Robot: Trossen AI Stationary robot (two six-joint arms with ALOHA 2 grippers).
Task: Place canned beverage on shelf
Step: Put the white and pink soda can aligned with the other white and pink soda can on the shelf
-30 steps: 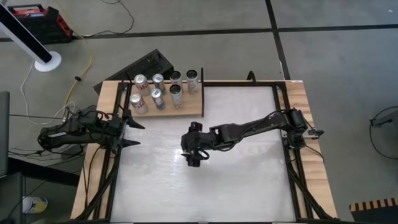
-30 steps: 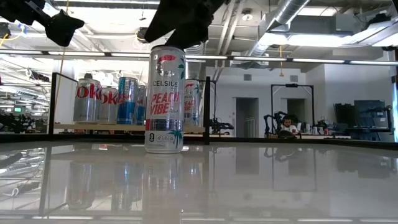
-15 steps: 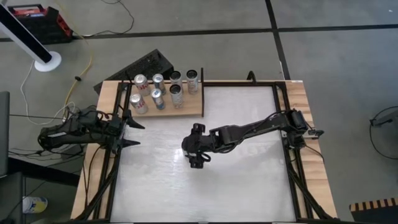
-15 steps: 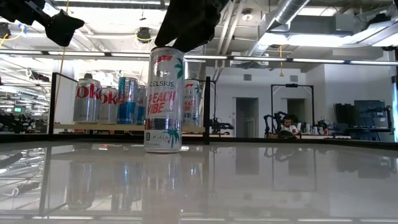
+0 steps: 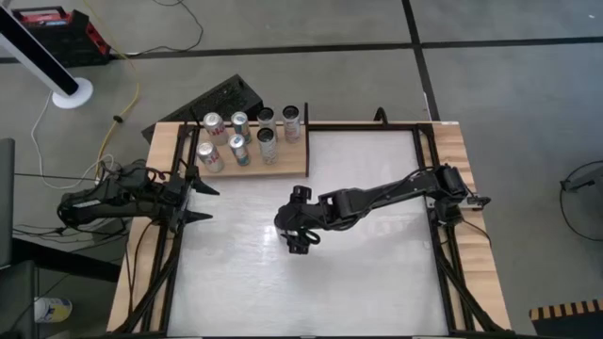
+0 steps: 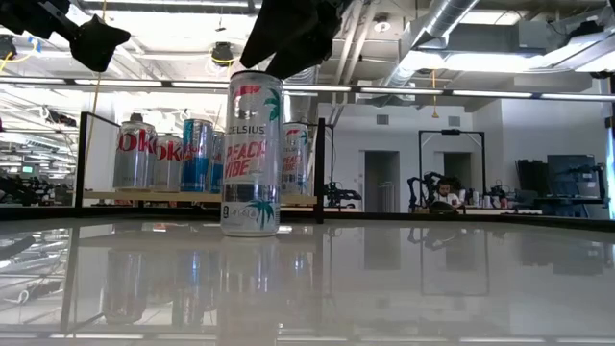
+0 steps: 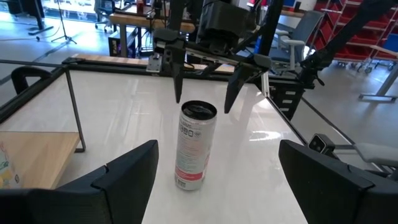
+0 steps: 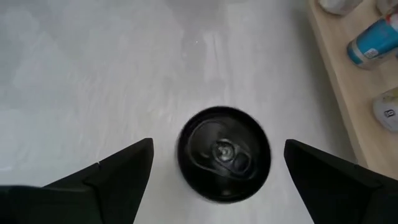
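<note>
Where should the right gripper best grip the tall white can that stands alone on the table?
Probably from straight above, closing on the upper side wall of the tall white upright can. The open right gripper already hangs over its dark lid.

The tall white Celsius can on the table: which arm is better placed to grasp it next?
The right arm. Its gripper hovers open directly above the tall white Celsius can, fingers either side. The left gripper waits open at the table's left edge.

One wooden shelf (image 5: 287, 156) carries seven cans (image 5: 268, 143), an eighth can (image 6: 252, 154) stands alone on the one white table (image 5: 377, 273) directly below and between the spread fingers of the right gripper (image 7: 204, 93), and two arms show.
</note>
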